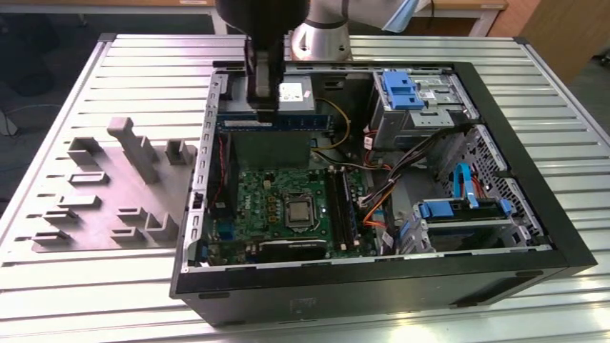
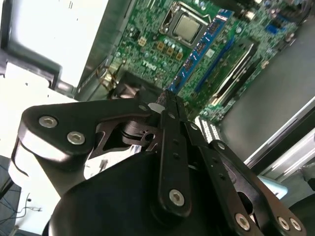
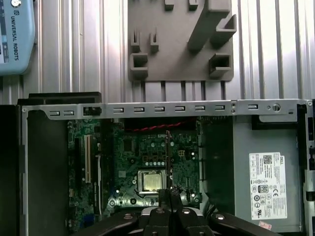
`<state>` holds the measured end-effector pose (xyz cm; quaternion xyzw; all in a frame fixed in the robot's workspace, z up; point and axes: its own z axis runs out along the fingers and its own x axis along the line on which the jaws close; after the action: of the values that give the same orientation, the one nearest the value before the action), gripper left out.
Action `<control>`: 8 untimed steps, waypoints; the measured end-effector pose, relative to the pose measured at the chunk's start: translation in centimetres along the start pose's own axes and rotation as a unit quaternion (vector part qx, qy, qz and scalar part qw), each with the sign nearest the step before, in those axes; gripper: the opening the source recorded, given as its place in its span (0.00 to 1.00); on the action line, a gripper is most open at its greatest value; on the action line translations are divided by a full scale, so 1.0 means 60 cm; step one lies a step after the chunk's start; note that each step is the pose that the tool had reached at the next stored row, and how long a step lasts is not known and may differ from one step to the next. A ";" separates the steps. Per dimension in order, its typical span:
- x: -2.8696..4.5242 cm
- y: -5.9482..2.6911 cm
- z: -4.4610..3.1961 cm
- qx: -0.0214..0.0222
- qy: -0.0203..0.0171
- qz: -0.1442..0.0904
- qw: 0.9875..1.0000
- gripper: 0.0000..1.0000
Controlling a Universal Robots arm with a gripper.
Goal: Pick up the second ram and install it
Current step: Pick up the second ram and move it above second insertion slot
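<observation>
Exterior view: the pincer (image 1: 264,108) is clamped on the upper edge of the second ram (image 1: 276,123), its fingers drawn together on the stick. The ram hangs level, long edge down, over the open computer case (image 1: 533,179), clear of the green motherboard (image 1: 276,200) below. In the first wrist view the stick is seen edge-on above the processor (image 3: 151,180). A power supply (image 1: 303,94) sits in the case behind the pincer. A grey fixture block (image 1: 114,193) lies on the ribbed tabletop (image 1: 96,286), to the exterior view's left of the case.
</observation>
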<state>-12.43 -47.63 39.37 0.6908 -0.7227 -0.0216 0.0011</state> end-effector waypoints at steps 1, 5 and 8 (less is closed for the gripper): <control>0.000 -0.005 0.000 0.000 0.000 0.000 1.000 0.12; -0.001 -0.025 -0.001 0.000 0.000 0.000 1.000 0.12; -0.002 -0.040 -0.001 0.000 0.000 0.000 1.000 0.12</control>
<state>-10.03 -47.63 39.36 0.6907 -0.7228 -0.0216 0.0011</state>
